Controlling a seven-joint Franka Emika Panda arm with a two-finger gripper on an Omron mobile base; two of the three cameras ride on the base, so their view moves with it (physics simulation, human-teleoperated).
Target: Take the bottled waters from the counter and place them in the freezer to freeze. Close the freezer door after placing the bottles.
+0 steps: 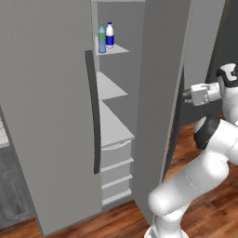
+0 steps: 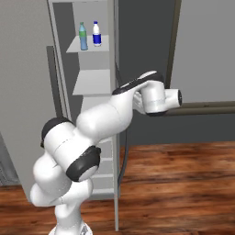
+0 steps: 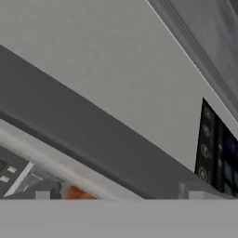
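The freezer (image 1: 116, 93) stands open in front of me, a tall light-grey cabinet with pale shelves and white drawers (image 1: 116, 172) low down. Its left door (image 1: 46, 116) is shut with a long dark bar handle (image 1: 93, 111) down its edge. Its right door (image 1: 162, 93) is swung out, edge-on between me and the shelves. My claw (image 1: 187, 95) sits just beside that right door's outer edge, on the side away from the shelves, fingers spread wide and holding nothing. Along my hand I see the fingertips (image 3: 42, 194) set far apart, a flat grey panel and a dark band slanting across.

Both water bottles are on the freezer's top shelf (image 1: 118, 49), upright and side by side, close enough that I cannot tell if they touch. The green bottle (image 1: 102, 39) is teal-tinted with a green cap. The clear bottle (image 1: 109, 35) has a blue label and blue cap. Wood floor (image 2: 183, 183) runs under the freezer
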